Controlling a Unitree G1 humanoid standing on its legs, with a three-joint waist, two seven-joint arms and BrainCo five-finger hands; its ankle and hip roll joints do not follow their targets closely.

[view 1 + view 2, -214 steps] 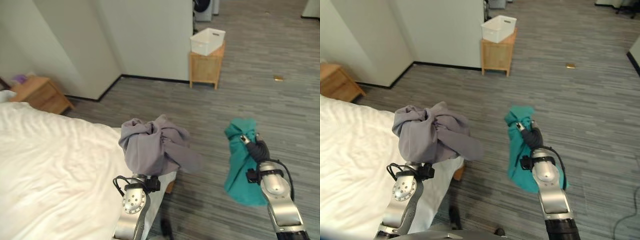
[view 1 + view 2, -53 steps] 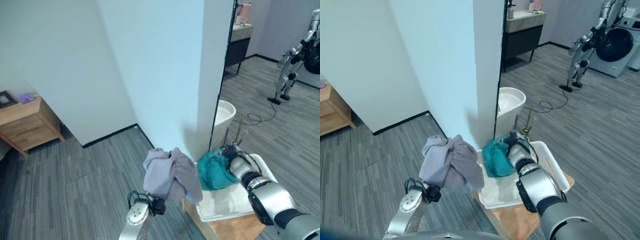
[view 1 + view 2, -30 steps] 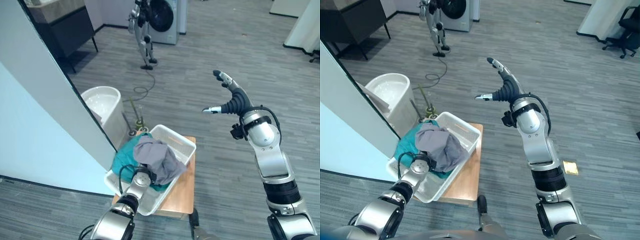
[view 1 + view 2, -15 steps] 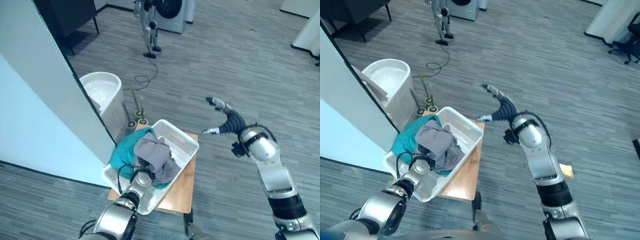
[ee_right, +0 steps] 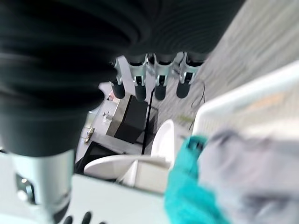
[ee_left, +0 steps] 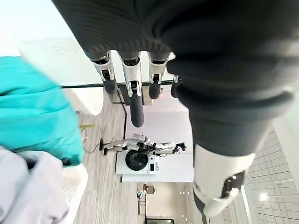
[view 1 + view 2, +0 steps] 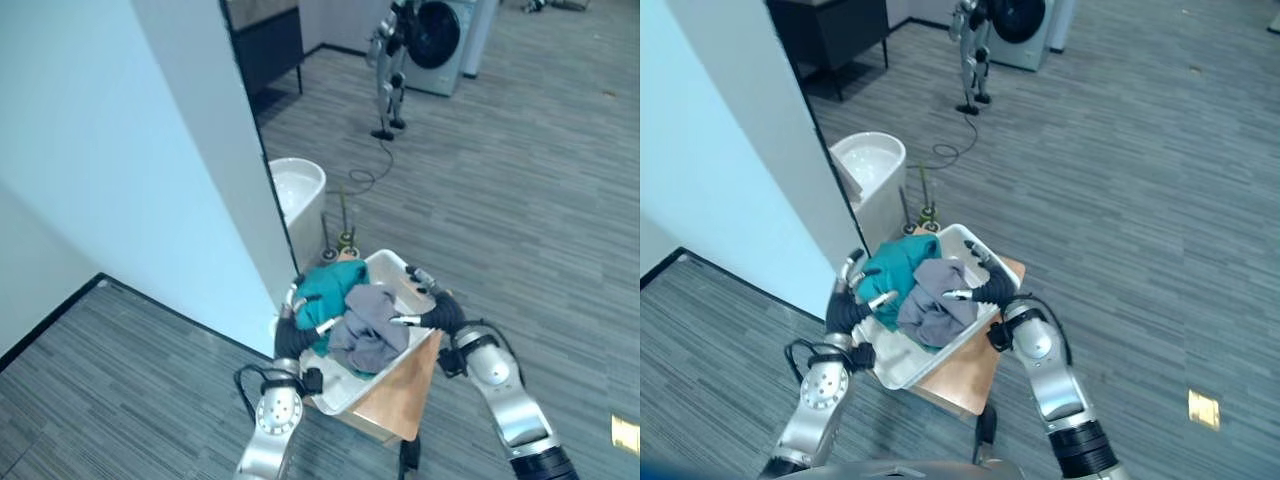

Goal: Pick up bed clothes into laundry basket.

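Note:
A white laundry basket (image 7: 342, 392) stands on a small wooden stool (image 7: 402, 398). Inside it lie a teal garment (image 7: 330, 288) and, on top toward the right, a crumpled grey garment (image 7: 368, 337). My left hand (image 7: 296, 328) hovers at the basket's left side, open, fingers spread beside the teal cloth and holding nothing. At the basket's right rim my right hand (image 7: 436, 314) is open too, its fingers reaching over the grey cloth. The left wrist view shows straight fingers (image 6: 131, 91) past the teal garment (image 6: 32, 112); the right wrist view shows straight fingers (image 5: 150, 79) above both cloths.
A pale blue wall corner (image 7: 190, 180) rises just left of the basket. A round white tub (image 7: 298, 192) stands behind it, and a dark cabinet (image 7: 265, 45) farther back. Another robot (image 7: 388, 60) stands by a washing machine. Grey plank floor spreads to the right.
The view has swung round. Both garments, earlier carried in my hands, now lie in the basket. My right hand has dropped from mid-air to the basket's right rim; my left hand has let go.

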